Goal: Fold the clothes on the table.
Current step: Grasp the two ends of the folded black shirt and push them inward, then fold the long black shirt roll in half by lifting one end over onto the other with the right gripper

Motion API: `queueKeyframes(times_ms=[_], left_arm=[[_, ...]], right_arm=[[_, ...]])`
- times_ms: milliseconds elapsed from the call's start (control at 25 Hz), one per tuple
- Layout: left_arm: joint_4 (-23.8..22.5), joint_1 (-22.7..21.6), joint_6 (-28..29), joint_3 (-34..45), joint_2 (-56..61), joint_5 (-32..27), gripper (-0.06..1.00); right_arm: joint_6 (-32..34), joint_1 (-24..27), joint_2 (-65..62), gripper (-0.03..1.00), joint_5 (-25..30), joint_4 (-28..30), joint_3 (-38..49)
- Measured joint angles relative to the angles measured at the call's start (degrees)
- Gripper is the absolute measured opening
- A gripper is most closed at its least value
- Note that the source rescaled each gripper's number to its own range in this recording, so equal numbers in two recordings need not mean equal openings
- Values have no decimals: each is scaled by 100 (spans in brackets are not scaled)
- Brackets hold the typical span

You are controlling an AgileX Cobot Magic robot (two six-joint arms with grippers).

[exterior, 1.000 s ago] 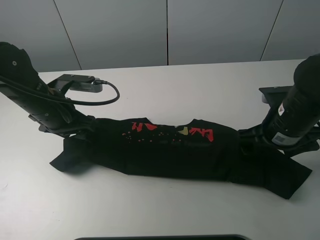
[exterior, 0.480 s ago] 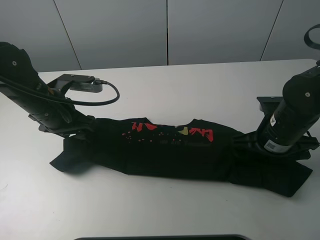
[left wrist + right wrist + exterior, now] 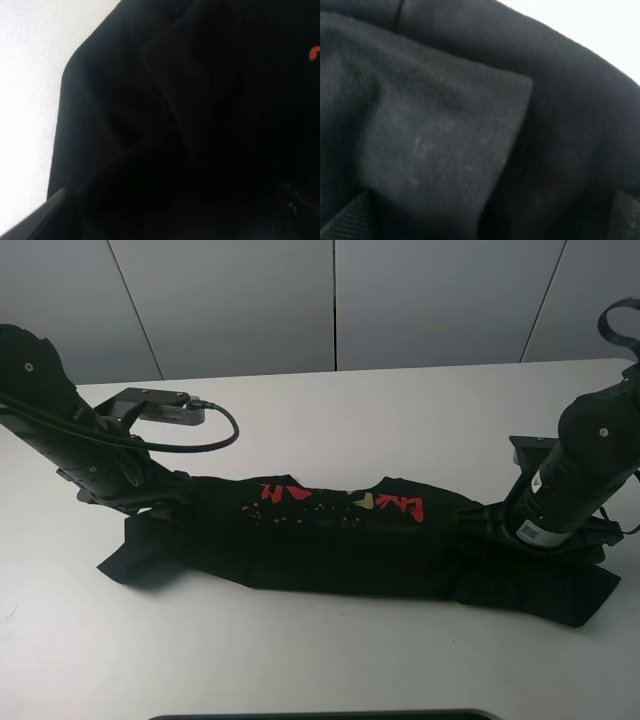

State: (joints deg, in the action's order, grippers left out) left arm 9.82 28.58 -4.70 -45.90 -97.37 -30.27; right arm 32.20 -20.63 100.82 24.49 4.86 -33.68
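Grey wall panels are seen behind a large white smooth-topped table, whose near edge is cut off at 6 o'clock by a dark strip that cannot be identified. Across the table's middle a black short-sleeved cotton T-shirt is laid out as a long crumpled band running from 9 o'clock to 3 o'clock. Red and yellow printed characters show along its far edge, creased and too small to be read.

The left gripper is set against the shirt's 9 o'clock end and the right gripper against the cloth toward 3 o'clock. In the high view both sets of jaws are lost against the black fabric. The wrist views are filled almost wholly with dark folds and a sliver of white table, and both grippers are open, not clenched on the cloth.

At 10 o'clock from the shirt a flat grey-black box with a looping black cable is seen, its near end overlapped by the left arm.
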Motion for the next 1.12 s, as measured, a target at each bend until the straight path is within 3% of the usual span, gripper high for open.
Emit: queueKeyframes(times_ms=[120,200,320,440,480,840,1120], left_arm=[[0,0,0,0,0,0,99],[0,0,0,0,0,0,99],[-9,0,0,0,0,0,99],[-22,0,-27,0,0,0,99],[-22,0,-27,0,0,11,99],[-43,0,-27,0,0,0,99],[-66,0,-27,0,0,-11,99]], right_arm=[[-12,0,65,100,0,0,-12],[-51,0,101,93,12,0,-32],[-71,0,149,62,-122,-24,-57],[-74,-13,184,21,-393,-161,-57],[-74,-22,184,14,-451,-177,-57],[-119,-33,187,14,-500,-52,-57],[-119,327,53,14,-96,635,-168]])
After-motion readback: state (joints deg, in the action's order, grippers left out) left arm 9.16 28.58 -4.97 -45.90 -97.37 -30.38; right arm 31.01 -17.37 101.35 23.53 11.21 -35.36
